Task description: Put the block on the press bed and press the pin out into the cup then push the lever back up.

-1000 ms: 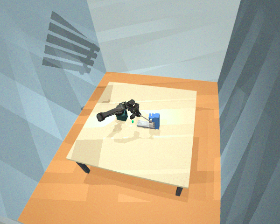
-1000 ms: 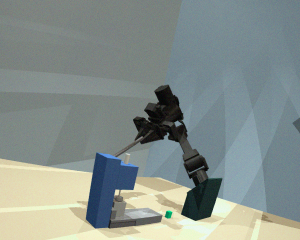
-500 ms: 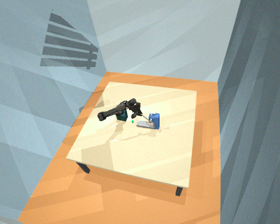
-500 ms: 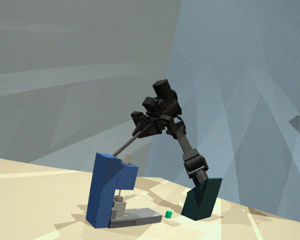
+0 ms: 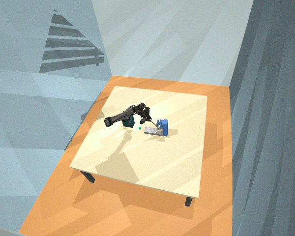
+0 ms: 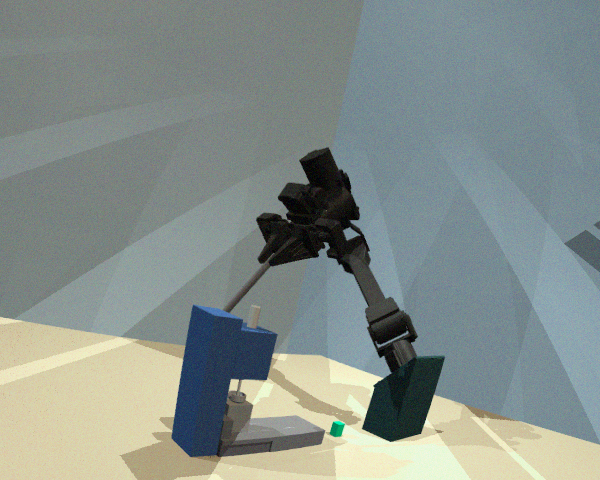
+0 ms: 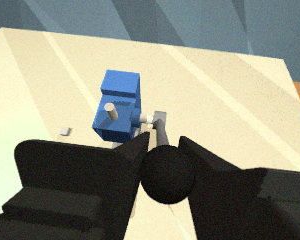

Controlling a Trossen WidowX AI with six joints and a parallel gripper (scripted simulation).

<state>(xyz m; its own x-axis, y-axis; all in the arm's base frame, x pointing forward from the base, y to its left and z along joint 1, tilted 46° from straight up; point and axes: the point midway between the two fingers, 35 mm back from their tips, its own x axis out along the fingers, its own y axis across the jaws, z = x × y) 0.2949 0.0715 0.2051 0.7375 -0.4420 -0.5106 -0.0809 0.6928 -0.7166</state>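
Your claw (image 5: 151,119) (image 6: 265,262) (image 7: 164,139) is clamped on the knobbed end of the raised lever (image 5: 154,123) (image 6: 246,287) (image 7: 161,134) — careful, because the block (image 6: 238,414) sits on the press bed (image 5: 150,130) (image 6: 285,431) beneath the punch (image 6: 239,385), and pulling sideways could drag the press (image 5: 165,127) (image 6: 203,382) (image 7: 121,85) or jostle it.

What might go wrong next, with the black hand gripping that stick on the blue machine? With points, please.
The hand (image 6: 267,259) (image 7: 164,139) is shut on the lever's round knob (image 7: 168,174); the smooth ball might slip out if the pull goes off line.

The thin rod reaches down from the blue press (image 5: 165,127) (image 6: 203,379) (image 7: 121,82) to the top of the grey block (image 6: 239,413), so raising the lever could perhaps drag or tip the block.
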